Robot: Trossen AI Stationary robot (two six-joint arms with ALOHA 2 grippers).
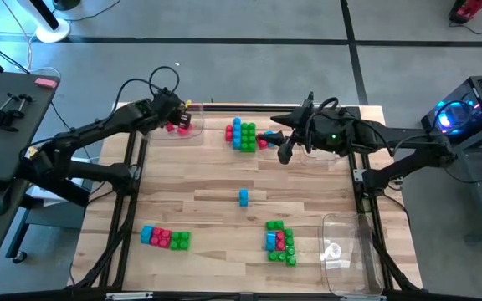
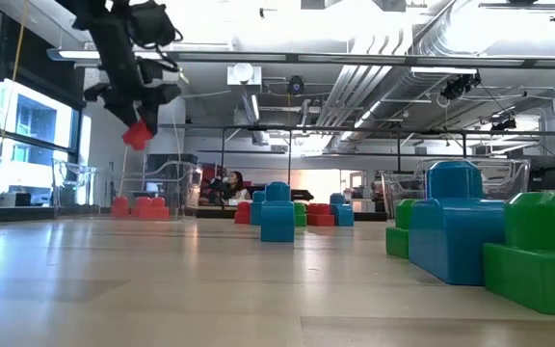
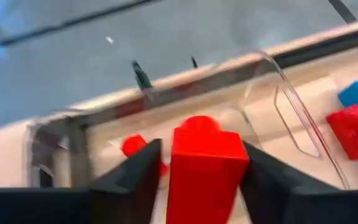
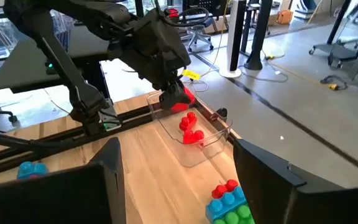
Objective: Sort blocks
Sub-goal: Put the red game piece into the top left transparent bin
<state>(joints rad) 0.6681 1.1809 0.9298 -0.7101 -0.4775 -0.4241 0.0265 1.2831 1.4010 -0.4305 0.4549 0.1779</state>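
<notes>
My left gripper (image 1: 176,117) is opening around a red block (image 3: 204,168) above a clear tray (image 1: 194,132) at the table's far left. The tray holds a few red blocks (image 4: 191,130). In the low view the held block (image 2: 138,135) hangs high above the table. My right gripper (image 1: 279,144) is open and empty (image 4: 176,168), just right of a blue, green and red cluster (image 1: 243,134) at the far middle. A single blue block (image 1: 243,196) stands mid-table. A blue-red-green bar (image 1: 164,238) and a mixed cluster (image 1: 280,241) lie near the front. My left gripper is loosening its hold on the red block's two opposite sides (image 3: 179,174) between its two fingers. The fingers slant down from above. The block is lifted clear, its stud end (image 3: 201,123) sticking out past the fingertips, over the tray.
A second clear tray (image 1: 346,251) lies at the near right corner, partly over the table's edge. Another clear tray (image 1: 325,152) seems to lie under my right arm at the far right. The wood between the block groups is bare.
</notes>
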